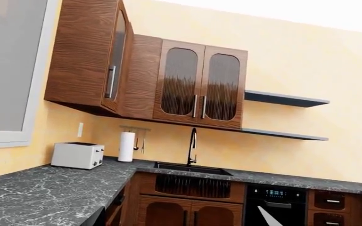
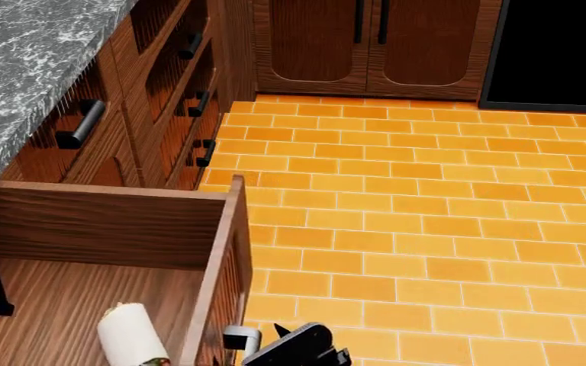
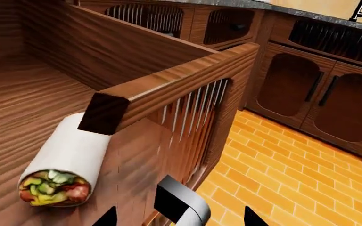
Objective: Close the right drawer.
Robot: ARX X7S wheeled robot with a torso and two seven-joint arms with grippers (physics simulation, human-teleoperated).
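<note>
– two things can go wrong from here, i think. the right drawer [image 2: 100, 221] is pulled far out of the cabinet, at the lower left of the head view, and my right tool [image 2: 298, 349] is just beside its front panel, low, near the silvery bar handle [image 3: 182, 203].

– what is the first one?

– if i push on the end of the handle and not on the flat panel, the tool can slide off toward the floor [image 2: 426, 229], and the drawer stays open. in the right wrist view the handle end is close between my two fingertips, so i judge the contact is not centred yet.

– and the second?

– the burrito [image 3: 58, 169] lies inside, near the front wall. a fast push can make it roll, but the walls are high, so it should stay in.

– is your tool wide or narrow?

– the right one looks spread, two dark tips apart with nothing held. the left tool i cannot tell: its camera looks up at the bench [image 1: 43, 193] and the sink [image 1: 190, 168], and only a small dark part shows.

– room for moving?

– plenty. the tiled floor on the right of the drawer is free. the push goes toward the cabinet under the bench, and the smaller drawers [image 2: 186, 84] behind stand apart from this path. i must keep the arm away from the top edge of the panel.
</note>
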